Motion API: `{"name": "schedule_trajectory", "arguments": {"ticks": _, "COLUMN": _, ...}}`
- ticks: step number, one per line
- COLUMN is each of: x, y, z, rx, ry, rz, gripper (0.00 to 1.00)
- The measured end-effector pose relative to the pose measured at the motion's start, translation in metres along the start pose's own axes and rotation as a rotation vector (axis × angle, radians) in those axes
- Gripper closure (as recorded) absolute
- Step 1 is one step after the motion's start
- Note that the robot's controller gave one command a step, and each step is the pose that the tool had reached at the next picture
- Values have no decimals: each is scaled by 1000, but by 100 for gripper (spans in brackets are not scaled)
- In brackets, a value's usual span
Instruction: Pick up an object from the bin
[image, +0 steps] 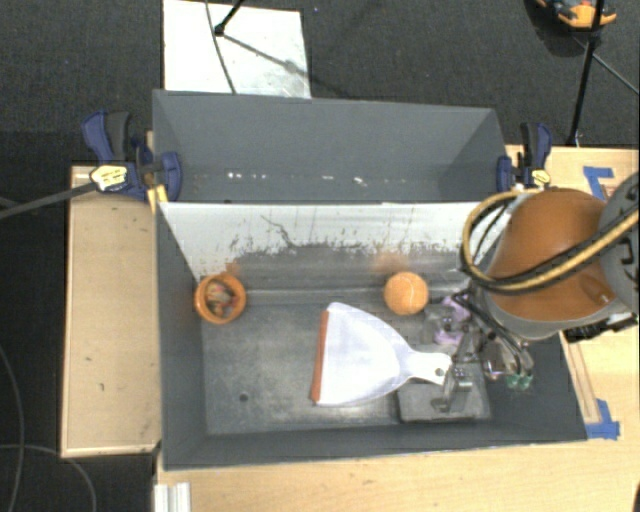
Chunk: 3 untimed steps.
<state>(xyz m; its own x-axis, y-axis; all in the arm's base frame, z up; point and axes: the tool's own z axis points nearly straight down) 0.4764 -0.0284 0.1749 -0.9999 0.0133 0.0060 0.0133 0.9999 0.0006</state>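
Plainly the pick is not finished yet: nothing is lifted off the floor of the bin (300, 240). The gripper (455, 385) sits low at the right, at the handle end of a white dustpan (355, 360) with an orange edge, which lies flat mid-floor. Whether the gripper is open or closed on that handle I cannot tell. An orange ball (405, 294) rests by the back wall just behind the dustpan, a small purple thing (455, 312) lies beside the arm, and a brown ring-like piece (220, 298) sits well apart at the left. What seems left — securing a hold, then raising the thing clear.
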Motion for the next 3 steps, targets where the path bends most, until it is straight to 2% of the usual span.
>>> {"name": "schedule_trajectory", "arguments": {"ticks": 1, "x": -2, "y": 0, "z": -4, "rx": 1, "ry": -8, "rz": -1, "gripper": 0}}
{"name": "schedule_trajectory", "arguments": {"ticks": 2, "x": -9, "y": 11, "z": 56, "rx": 1, "ry": -14, "rz": -76, "gripper": 0}}
{"name": "schedule_trajectory", "arguments": {"ticks": 3, "x": -5, "y": 14, "z": 103, "rx": -2, "ry": -5, "rz": -27, "gripper": 100}}
